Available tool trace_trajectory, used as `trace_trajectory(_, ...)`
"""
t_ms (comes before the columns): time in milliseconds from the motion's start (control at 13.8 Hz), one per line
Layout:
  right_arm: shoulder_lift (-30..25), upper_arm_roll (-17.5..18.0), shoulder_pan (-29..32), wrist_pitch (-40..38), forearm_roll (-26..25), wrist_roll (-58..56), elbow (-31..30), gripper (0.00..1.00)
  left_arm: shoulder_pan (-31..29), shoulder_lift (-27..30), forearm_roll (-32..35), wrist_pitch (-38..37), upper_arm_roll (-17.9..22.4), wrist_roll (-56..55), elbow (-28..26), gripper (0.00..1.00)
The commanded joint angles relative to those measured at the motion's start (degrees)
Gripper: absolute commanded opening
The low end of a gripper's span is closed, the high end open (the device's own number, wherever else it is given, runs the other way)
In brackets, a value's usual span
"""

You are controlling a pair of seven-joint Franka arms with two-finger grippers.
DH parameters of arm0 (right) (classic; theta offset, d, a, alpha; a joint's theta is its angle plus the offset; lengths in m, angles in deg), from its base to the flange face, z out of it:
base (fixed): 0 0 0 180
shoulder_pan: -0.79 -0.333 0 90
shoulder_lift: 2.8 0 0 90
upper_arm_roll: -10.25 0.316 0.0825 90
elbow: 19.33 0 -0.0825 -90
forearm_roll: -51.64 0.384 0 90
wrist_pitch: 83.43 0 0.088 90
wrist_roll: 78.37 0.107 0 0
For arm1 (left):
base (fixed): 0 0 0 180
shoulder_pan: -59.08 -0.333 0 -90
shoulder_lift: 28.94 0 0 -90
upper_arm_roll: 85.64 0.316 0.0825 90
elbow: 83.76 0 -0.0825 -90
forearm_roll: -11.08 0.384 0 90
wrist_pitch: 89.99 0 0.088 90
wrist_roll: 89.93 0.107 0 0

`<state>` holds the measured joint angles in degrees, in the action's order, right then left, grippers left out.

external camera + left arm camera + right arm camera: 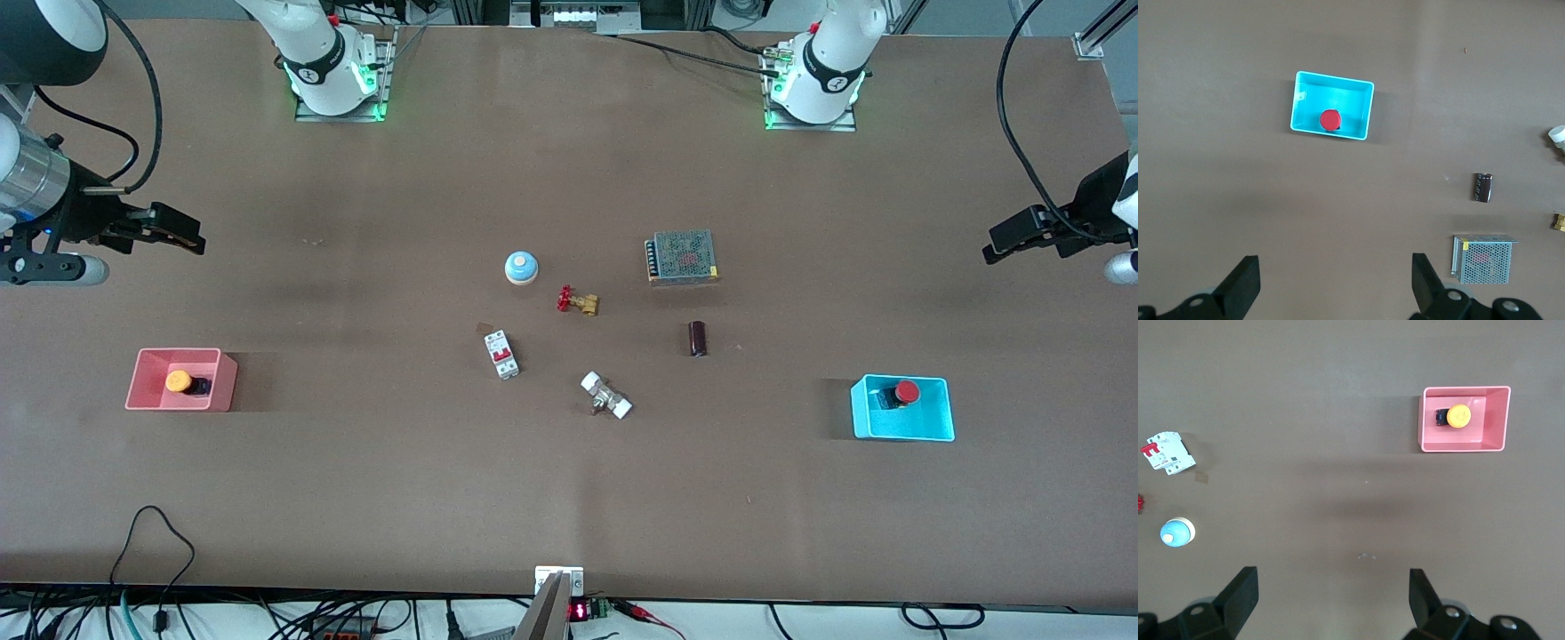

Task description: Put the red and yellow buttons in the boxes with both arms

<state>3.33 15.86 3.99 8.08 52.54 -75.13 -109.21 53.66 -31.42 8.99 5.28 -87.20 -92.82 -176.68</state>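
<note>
The orange-yellow button [179, 381] lies in the salmon-pink box [142, 384] at the right arm's end of the table; both show in the right wrist view, button [1459, 416] in box [1498, 420]. The red button [906, 391] lies in the cyan box [925, 425] at the left arm's end; the left wrist view shows the button [1330, 120] in the box [1361, 107]. My right gripper [188, 234] is open and empty, raised over bare table [1331, 587]. My left gripper [1000, 244] is open and empty, raised over bare table [1336, 270].
In the middle of the table lie a blue-domed button [521, 267], a brass valve with red handwheel [578, 301], a white circuit breaker [501, 354], a white-capped fitting [606, 396], a dark cylinder [698, 338] and a grey mesh-topped unit [683, 257].
</note>
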Motion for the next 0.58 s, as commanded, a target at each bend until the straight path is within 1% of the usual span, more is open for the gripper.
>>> trace_trajectory(0, -3.6, -1.1, 1.1, -1.5, 0.7, -1.8, -2.6, 1.00, -0.3, 2.0, 0.7, -0.4, -0.3, 1.2, -1.3, 1.00)
trace_trajectory(73, -5.4, -1.6, 0.8, -1.2, 0.6, -1.5, -5.1, 1.00, -0.3, 2.1, 0.7, -0.4, -0.3, 1.2, -1.3, 1.00)
trace_trajectory(145, -6.0, -1.6, 0.6, -1.2, 0.6, -1.1, -5.6, 1.00, -0.3, 2.1, 0.7, -0.4, -0.3, 1.2, -1.3, 1.00)
trace_trajectory(291, -6.0, -1.7, -0.7, -1.2, 0.5, -0.8, -5.4, 1.00, -0.3, 2.1, 0.7, -0.4, -0.3, 1.2, -1.3, 1.00)
trace_trajectory(509, -5.8, -1.7, -0.5, -1.2, 0.5, -0.8, -5.3, 1.00, -0.4, 2.1, 0.7, -0.4, -0.3, 1.2, -1.4, 1.00)
